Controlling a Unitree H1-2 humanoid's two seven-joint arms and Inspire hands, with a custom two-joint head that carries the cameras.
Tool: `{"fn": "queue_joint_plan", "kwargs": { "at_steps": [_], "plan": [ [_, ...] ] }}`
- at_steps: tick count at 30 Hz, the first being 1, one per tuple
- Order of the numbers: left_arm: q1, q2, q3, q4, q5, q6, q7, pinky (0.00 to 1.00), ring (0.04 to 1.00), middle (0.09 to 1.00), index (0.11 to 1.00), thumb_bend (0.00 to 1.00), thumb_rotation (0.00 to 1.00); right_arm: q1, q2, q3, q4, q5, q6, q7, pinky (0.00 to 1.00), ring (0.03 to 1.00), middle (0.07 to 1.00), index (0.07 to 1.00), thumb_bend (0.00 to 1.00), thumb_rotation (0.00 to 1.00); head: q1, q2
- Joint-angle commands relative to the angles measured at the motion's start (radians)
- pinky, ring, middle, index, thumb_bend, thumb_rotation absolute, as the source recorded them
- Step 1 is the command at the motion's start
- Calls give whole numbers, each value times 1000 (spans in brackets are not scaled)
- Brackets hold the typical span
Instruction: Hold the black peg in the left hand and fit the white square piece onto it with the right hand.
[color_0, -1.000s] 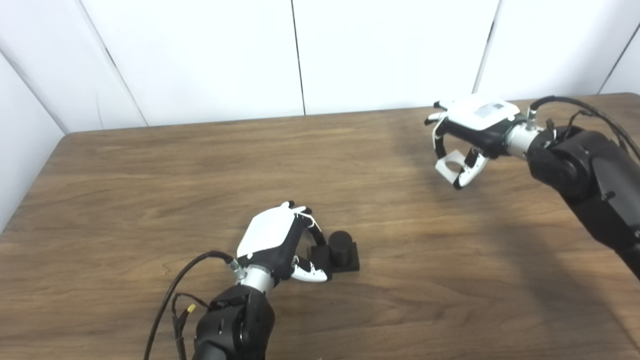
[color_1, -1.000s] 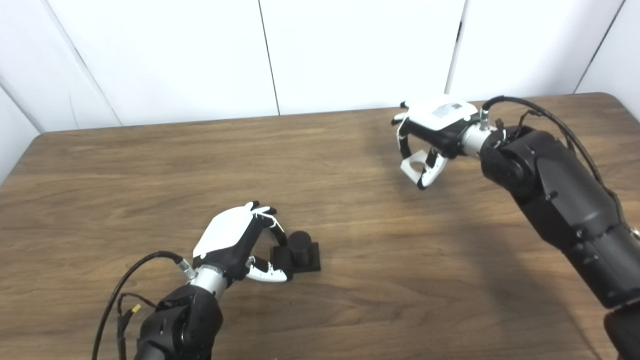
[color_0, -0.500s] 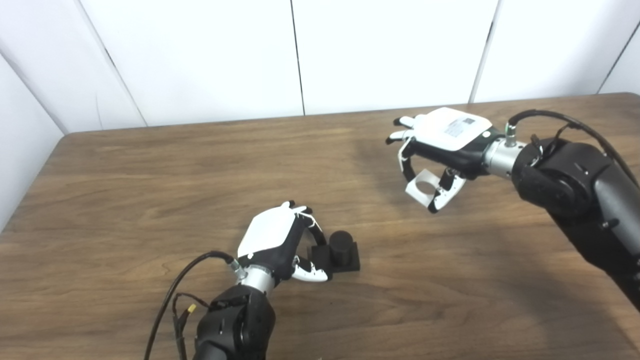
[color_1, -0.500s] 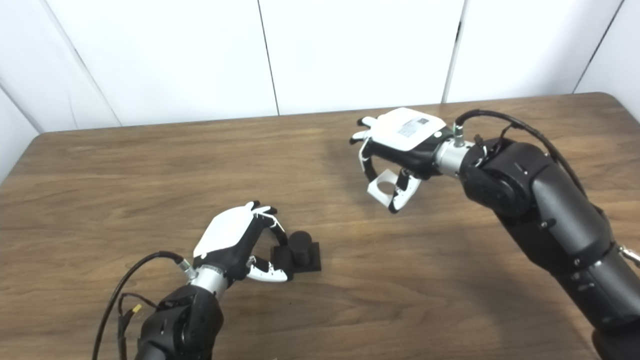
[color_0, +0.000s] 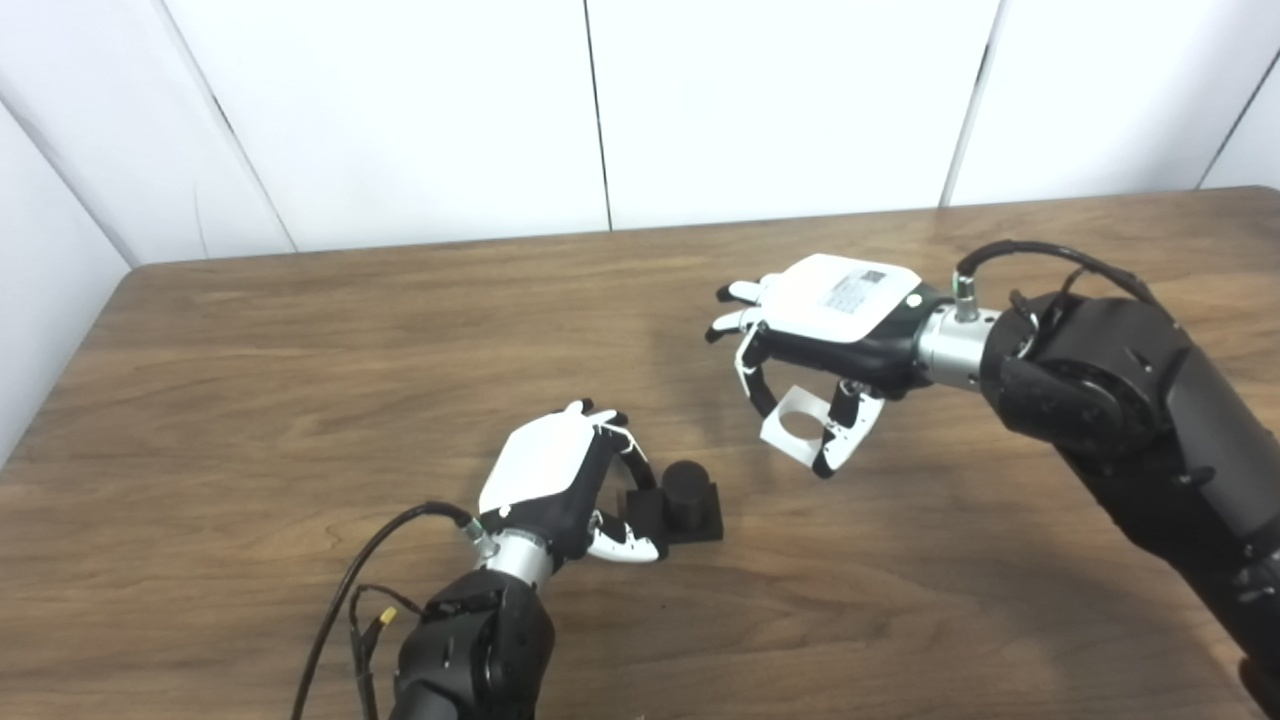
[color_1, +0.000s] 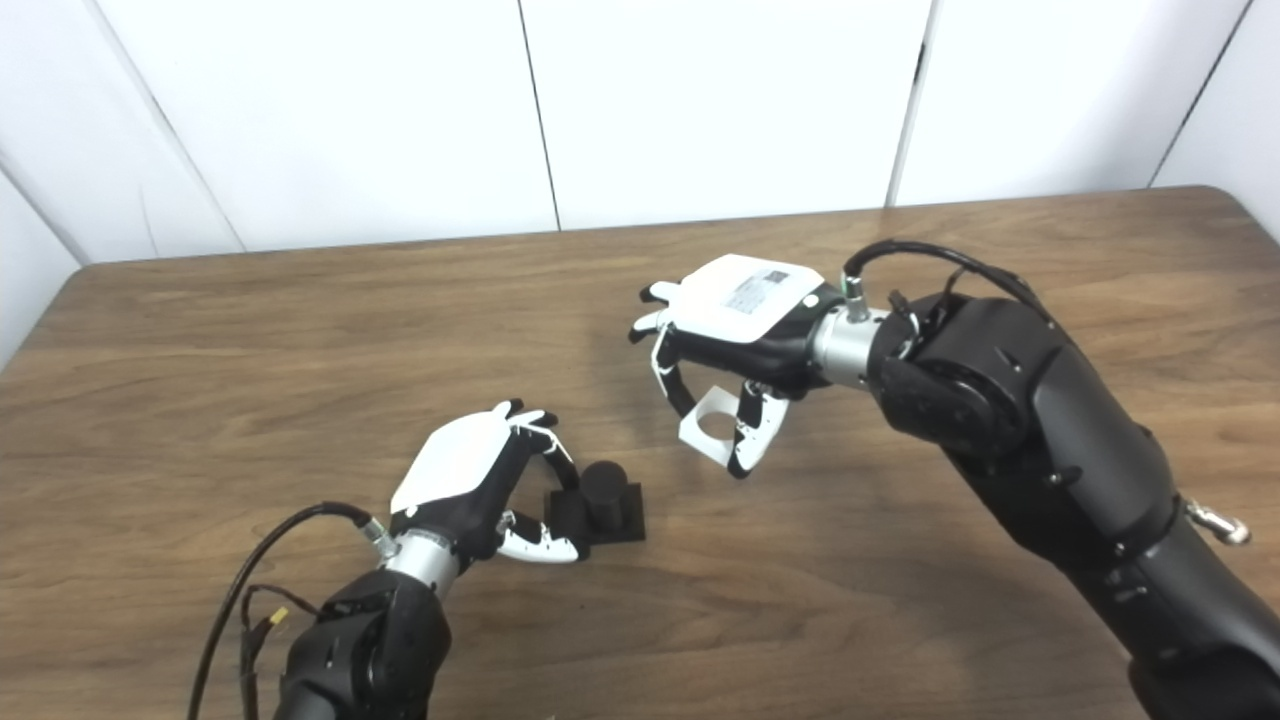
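The black peg (color_0: 686, 494), a short cylinder on a square black base, rests on the wooden table (color_0: 250, 380) near the front middle. My left hand (color_0: 560, 480) is shut on the left edge of its base, thumb and fingers pinching it. The white square piece (color_0: 795, 430), with a round hole through it, hangs above the table in my right hand (color_0: 825, 325), which is shut on it between thumb and fingers. That piece is up and to the right of the peg, a short gap away, tilted.
White wall panels (color_0: 600, 110) stand behind the table's far edge. My right forearm (color_0: 1130, 400) stretches across the right side of the table. A black cable (color_0: 360, 560) loops at my left wrist.
My right hand has carried the white square piece leftward and toward the front, closing on the peg. The left hand and the peg have stayed put.
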Motion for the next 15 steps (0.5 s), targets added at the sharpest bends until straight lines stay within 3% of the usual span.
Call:
{"fn": "queue_joint_plan", "kwargs": {
  "at_steps": [1, 15],
  "plan": [
    [-20, -3, -11, 7, 0, -14, 0, 1000, 1000, 906, 488, 524, 58, -67, 10, -2, -42, -1, -7, 3, 968, 1000, 915, 491, 525, 139, 0, 1],
    [-26, -12, -25, 19, 17, -14, 8, 1000, 1000, 901, 488, 524, 56, -119, 82, 72, -46, -17, -38, 44, 960, 1000, 914, 492, 525, 139, 7, -2]
  ]
}}
